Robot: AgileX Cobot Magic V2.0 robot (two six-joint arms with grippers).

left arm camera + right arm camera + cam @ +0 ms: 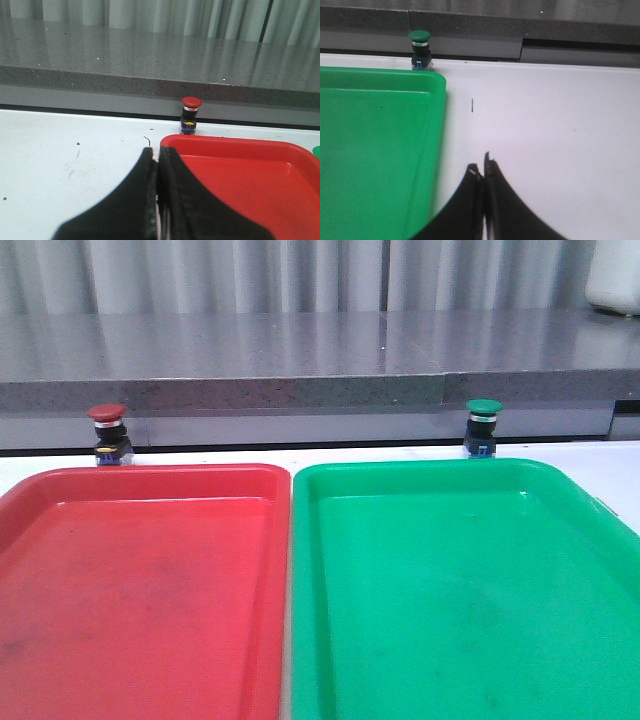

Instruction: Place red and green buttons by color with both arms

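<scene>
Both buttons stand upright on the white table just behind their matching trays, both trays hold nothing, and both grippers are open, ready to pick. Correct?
Not quite. The left gripper and right gripper are shut, fingers pressed together, as each wrist view shows. The rest holds: red button, green button, red tray, green tray.

Count: 2 push-buttons, one red button (107, 432) and one green button (483, 426). 2 trays, one red tray (140, 580) and one green tray (470, 590). 2 grippers, seen only in the wrist views: left gripper (157, 162) and right gripper (482, 171). 1 white table (555, 125) under it all.
</scene>
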